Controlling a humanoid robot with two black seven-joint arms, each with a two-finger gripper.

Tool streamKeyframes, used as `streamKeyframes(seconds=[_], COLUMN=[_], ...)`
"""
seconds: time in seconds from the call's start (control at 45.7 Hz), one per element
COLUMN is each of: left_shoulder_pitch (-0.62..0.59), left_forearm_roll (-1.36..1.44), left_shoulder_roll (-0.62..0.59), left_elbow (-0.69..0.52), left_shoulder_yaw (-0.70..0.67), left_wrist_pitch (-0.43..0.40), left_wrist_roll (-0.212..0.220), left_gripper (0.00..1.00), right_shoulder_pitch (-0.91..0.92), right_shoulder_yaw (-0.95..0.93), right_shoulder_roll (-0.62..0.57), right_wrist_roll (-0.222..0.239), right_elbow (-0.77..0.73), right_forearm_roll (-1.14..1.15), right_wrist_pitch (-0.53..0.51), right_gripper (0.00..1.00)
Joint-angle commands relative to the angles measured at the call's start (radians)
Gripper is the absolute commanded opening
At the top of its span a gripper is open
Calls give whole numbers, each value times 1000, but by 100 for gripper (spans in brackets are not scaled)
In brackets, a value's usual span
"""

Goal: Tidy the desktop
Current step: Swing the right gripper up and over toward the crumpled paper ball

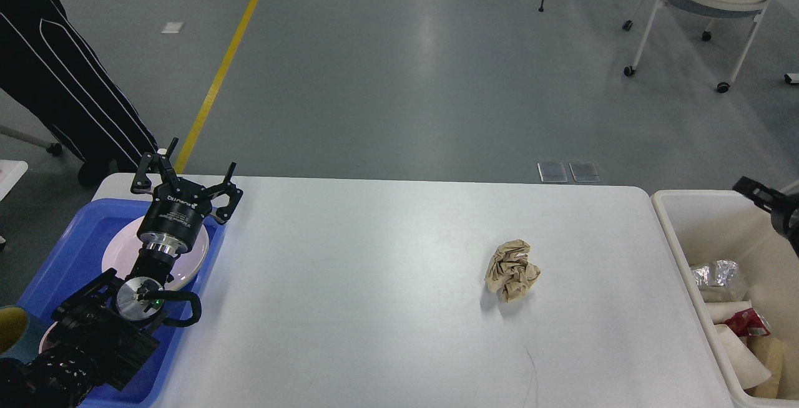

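A crumpled brown paper (512, 270) lay right of centre on the desktop (374, 308). At lower left, the left gripper (185, 175) hung spread above a blue tray (62, 258).

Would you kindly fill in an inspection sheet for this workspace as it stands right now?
Surface: white desktop, mostly bare, faint dark scratch near the front edge.
Job's things: crumpled brown paper lying loose on the desktop, right of centre.
Clutter: blue tray at the left holding a white plate; off-white bin at the right with foil, paper cups and a red drink can.
Grippers: left pincer open, empty, above the tray's far corner; right pincer only partly in view over the bin, state unclear.
Cables: a black cable loops at the left wrist.
Surroundings: grey floor, yellow line, a person's legs at far left, wheeled chair at far right.
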State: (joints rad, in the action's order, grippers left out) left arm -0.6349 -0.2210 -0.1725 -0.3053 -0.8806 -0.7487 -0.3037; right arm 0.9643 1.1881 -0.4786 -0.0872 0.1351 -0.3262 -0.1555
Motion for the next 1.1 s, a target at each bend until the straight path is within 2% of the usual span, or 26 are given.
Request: streamKeyframes(seconds=[0.0,0.11,0.219,0.35,0.482,0.635,0.898,0.986,1.073], left_shoulder_pitch=[0,0,0,0,0,0,0,0,0], left_forearm_roll=[0,0,0,0,-1,-1,-1,-1,-1], left_shoulder_roll=[-1,-1,-1,1,-1,-1,1,1,1], left_elbow=[0,0,0,0,0,0,0,0,0], left_shoulder_yaw=[0,0,0,0,0,0,0,0,0], left_wrist_pitch=[0,0,0,0,2,2,3,3,2], left_wrist_roll=[0,0,0,0,0,0,0,0,0], left_gripper=[99,99,99,99,99,99,99,99,99], right_shoulder_pitch=[299,571,810,1005,1091,1123,1150,1133,1134], right_shoulder_yaw=[7,8,1,-1,-12,-18,-15,-4,-5], right_shoulder_roll=[-17,-14,29,90,190,314,443,443,417], right_wrist_roll=[-25,-95,-158,-180,-180,-178,-174,-164,-163], right_elbow=[220,441,679,948,1084,1106,989,1020,971], right_forearm_roll=[68,281,470,559,556,541,524,417,375], right_wrist_pitch=[-104,-211,-262,-338,-430,-457,-464,-475,-464], right_gripper=[100,100,100,100,100,100,100,100,100])
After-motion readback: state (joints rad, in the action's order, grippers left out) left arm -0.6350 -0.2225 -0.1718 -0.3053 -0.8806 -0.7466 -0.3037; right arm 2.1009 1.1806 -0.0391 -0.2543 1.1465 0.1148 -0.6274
